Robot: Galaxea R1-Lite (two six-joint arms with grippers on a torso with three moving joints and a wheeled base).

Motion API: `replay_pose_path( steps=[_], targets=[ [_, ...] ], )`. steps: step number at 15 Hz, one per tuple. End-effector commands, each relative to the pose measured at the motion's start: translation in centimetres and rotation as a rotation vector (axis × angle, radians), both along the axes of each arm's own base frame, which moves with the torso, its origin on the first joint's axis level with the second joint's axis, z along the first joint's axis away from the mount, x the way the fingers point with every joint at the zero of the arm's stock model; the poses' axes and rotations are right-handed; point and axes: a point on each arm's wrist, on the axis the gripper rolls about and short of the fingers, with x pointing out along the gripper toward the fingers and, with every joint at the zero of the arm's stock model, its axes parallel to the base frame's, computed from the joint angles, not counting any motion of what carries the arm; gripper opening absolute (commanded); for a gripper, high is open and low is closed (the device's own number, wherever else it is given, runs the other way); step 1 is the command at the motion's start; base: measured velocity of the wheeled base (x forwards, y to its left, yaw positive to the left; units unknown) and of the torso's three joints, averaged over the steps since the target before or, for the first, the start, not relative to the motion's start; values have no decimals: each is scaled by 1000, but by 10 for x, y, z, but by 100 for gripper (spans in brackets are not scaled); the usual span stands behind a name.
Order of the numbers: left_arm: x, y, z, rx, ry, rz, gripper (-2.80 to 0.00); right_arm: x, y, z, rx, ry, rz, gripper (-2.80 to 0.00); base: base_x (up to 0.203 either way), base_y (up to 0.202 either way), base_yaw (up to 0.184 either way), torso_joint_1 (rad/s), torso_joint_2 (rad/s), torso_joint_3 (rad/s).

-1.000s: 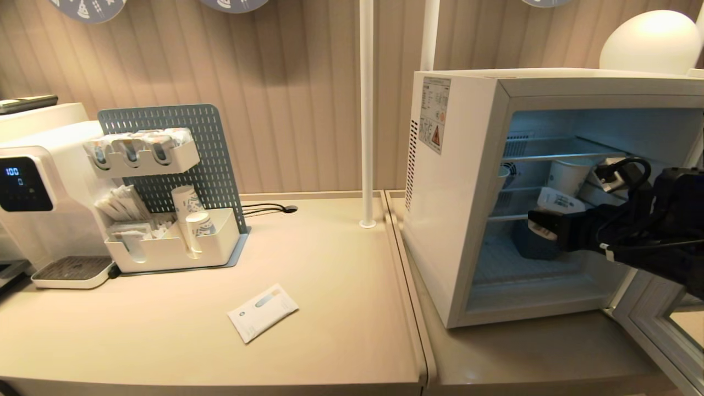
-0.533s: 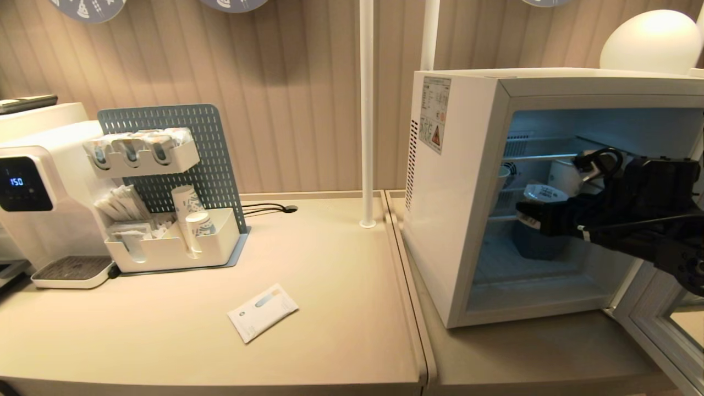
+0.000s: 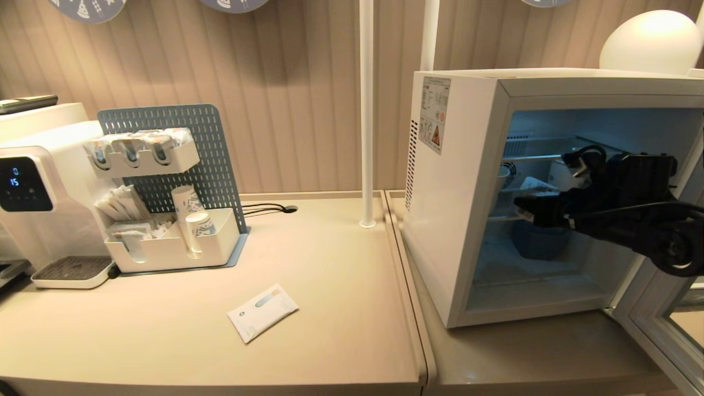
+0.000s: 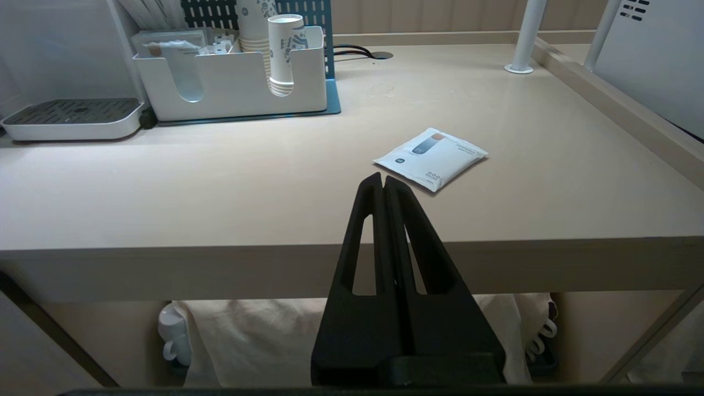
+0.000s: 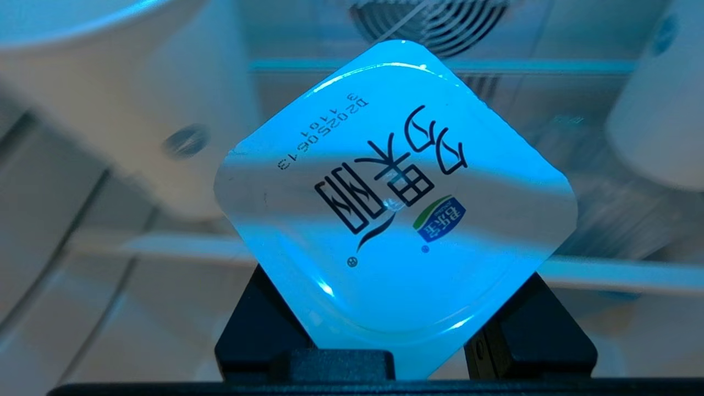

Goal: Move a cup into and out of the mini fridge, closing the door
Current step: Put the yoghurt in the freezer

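- Cup (image 5: 393, 220): small white tub with square printed foil lid, pinched between the fingers of the right gripper (image 3: 531, 212). It sits inside the open mini fridge (image 3: 456, 181), at middle-shelf level, left half of the cavity. Lid faces the wrist camera, rotated to a diamond.
- Right gripper: clenched on the cup, reaching in from 3 o'clock of the head view, roughly level. Tips are near the front edge of the wire shelf (image 3: 509, 217).
- Step in hand, by my judgement: placing the cup on the middle shelf. To do it well: advance slowly, keep the tub's base above the wires until it is fully over the shelf, then lower and let go only when it rests flat.
- Hazard: taller paper cups (image 5: 110, 99) stand close on both sides of the path, so a centred line between them avoids a knock.
- Door (image 3: 654, 324): swung open at 4 to 5 o'clock of the head view, not yet closed.
- Left gripper (image 4: 383, 184): fingers pressed together, holding nothing, parked low in front of the counter (image 4: 275, 181).
- View differences: right wrist view gives the lid print, the flanking cups and a fan grille (image 5: 434, 22) behind. Head view barely shows the cup, but gives shelf height, a dark blue container (image 3: 539, 242) below, and the door. Left wrist view alone shows a white sachet (image 4: 432, 159) up close.
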Motion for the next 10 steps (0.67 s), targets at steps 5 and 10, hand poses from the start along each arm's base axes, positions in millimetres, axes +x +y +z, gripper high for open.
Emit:
replay_pose_path(
  steps=[5,10],
  targets=[
    [0,0,0,0,1,1,-280,26,-6,-13,10,14,-17,-280,0,0,0,0,0,0],
    [0,0,0,0,1,1,-280,41,-4,-22,-3,38,-46,-280,0,0,0,0,0,0]
  ],
)
